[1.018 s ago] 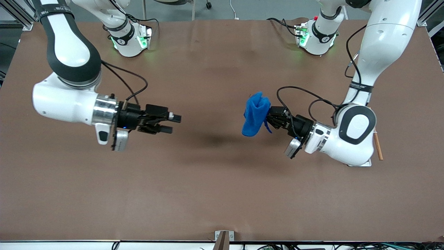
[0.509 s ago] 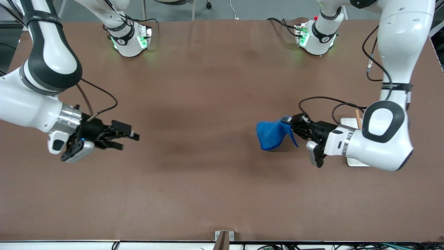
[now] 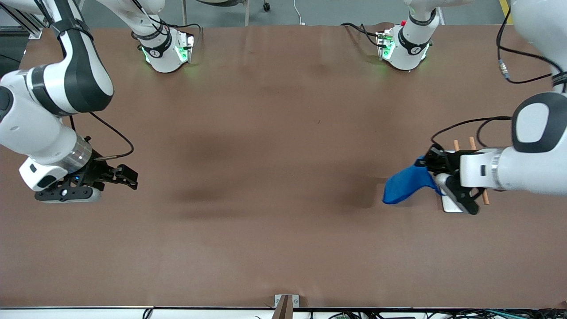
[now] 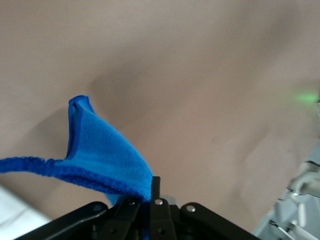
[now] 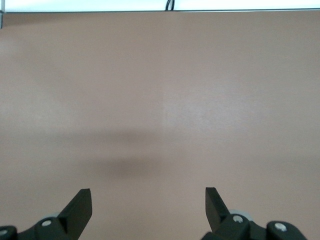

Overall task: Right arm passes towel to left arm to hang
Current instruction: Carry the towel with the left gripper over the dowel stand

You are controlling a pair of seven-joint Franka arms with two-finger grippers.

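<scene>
The bright blue towel [image 3: 405,186] droops from my left gripper [image 3: 426,163], which is shut on one of its edges, above the table toward the left arm's end. In the left wrist view the towel [image 4: 100,160] bunches up out of the closed left gripper [image 4: 152,192], a folded corner sticking up. My right gripper [image 3: 128,177] hovers above the table toward the right arm's end, open. The right wrist view shows the right gripper [image 5: 148,200] spread wide, with only bare brown table between its fingers.
A white plate [image 3: 451,204] with thin wooden pegs [image 3: 456,144] stands under the left arm's wrist, partly hidden by it. A small metal bracket [image 3: 285,301] sits at the table edge nearest the front camera.
The left arm has carried the towel away from the table's middle toward its own end, over the pegged plate. The right arm, still open, has drawn back toward its own end.
</scene>
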